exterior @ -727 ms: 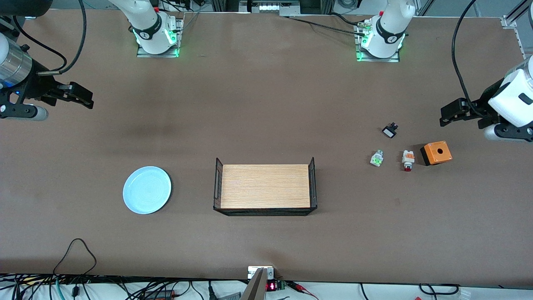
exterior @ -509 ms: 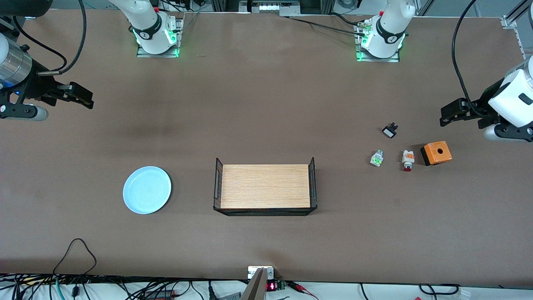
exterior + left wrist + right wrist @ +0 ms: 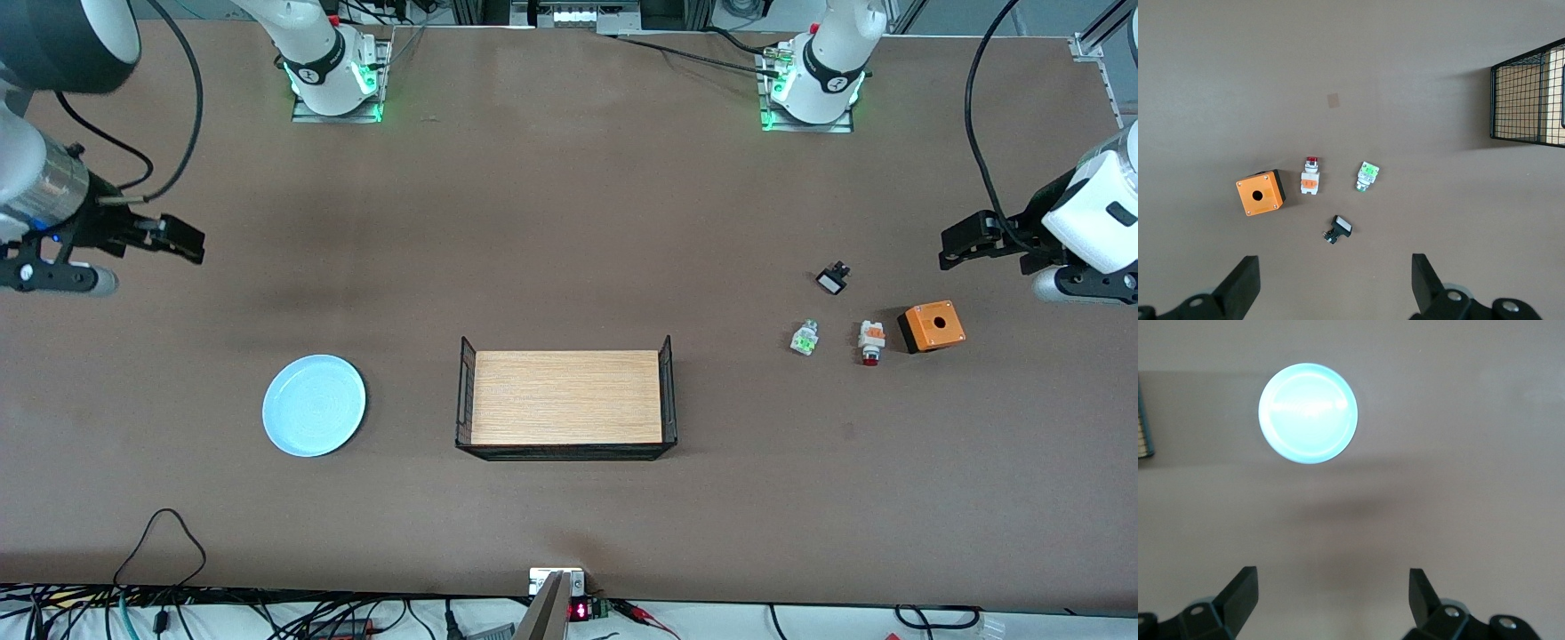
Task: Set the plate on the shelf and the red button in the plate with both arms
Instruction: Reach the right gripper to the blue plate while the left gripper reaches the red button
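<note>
The pale blue plate lies flat on the table toward the right arm's end. My right gripper hangs open and empty over bare table at that end, apart from the plate. The red button, white with an orange block and a red cap, lies on its side toward the left arm's end, between a green-capped part and an orange box. My left gripper hangs open and empty over bare table beside these parts, touching none.
A black wire basket with a wooden floor stands mid-table. Beside the red button are a green-capped white part and an orange box with a hole. A small black switch lies farther from the camera.
My right arm has swung slightly, carrying its open gripper a short way toward the plate. The left arm and all objects have stayed still.
</note>
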You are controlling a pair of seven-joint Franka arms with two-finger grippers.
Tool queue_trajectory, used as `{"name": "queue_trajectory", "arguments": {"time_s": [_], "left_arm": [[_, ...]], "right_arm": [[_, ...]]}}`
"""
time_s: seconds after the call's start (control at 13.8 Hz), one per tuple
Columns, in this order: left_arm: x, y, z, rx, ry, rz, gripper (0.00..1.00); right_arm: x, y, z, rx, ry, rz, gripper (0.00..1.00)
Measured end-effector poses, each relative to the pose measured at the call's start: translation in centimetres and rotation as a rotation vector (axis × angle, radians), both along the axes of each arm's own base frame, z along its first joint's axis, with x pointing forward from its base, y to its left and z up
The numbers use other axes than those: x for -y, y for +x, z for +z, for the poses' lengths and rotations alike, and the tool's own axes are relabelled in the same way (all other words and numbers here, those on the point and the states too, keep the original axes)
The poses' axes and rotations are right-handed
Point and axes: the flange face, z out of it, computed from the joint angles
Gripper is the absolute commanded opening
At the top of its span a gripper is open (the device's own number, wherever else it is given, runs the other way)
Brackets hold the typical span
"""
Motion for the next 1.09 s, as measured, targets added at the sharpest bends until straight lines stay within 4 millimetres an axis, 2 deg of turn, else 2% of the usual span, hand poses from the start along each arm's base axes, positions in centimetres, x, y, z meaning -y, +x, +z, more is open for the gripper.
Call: {"name": "queue_trajectory", "arguments": {"time_s": [0.36,0.65,0.87,1.09], "left_arm": [[-0.1,0.1,-0.8,-0.016,0.001,0.002,1.0],[-0.2,0.4,-1.5,-0.027,0.002,0.003,1.0],[-0.2,0.4,-1.7,-0.029,0.002,0.001,1.0],[0.0,1.0,-2.8,-0.035,0.001,-0.008,1.0]], "right_arm": [[0.3,1.8,-4.5,-0.047,-0.052,0.008,1.0],[2.0,3.9,-8.8,-0.053,-0.049,-0.016,1.0],[2.1,5.0,-11.6,-0.059,-0.049,-0.017,1.0],[2.6,6.0,-14.6,-0.051,-0.061,-0.133,1.0]]}}
